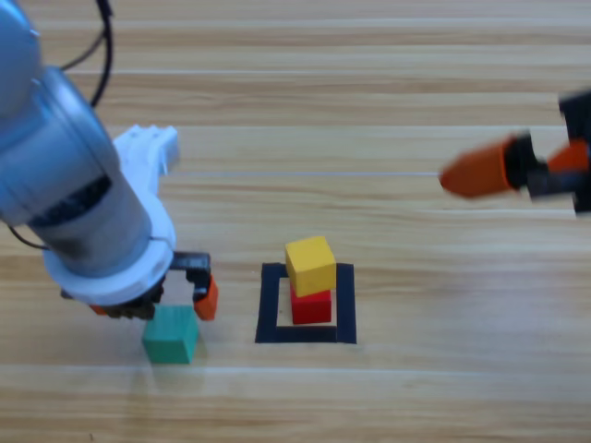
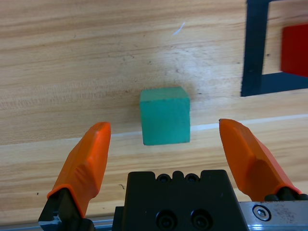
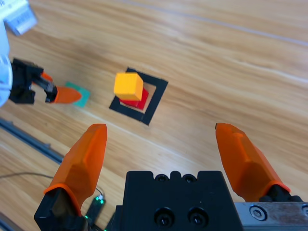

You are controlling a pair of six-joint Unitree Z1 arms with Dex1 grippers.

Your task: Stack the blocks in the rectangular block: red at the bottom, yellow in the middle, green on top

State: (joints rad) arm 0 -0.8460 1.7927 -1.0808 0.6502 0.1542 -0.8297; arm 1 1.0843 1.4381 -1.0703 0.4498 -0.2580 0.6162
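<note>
The left gripper (image 2: 163,139) is held just above the green cube (image 1: 171,334), jaws spread wide to either side and apparently not touching it. The yellow cube (image 1: 310,265) sits on the red cube (image 1: 312,305) inside the tape outline (image 1: 270,306). The right gripper (image 3: 161,142) is parked at the right edge, jaws wide apart.

Table (image 1: 369,111): you see pale wooden planks with grain running across
Cable (image 1: 100,55): your black lead loops at the top left corner
</note>
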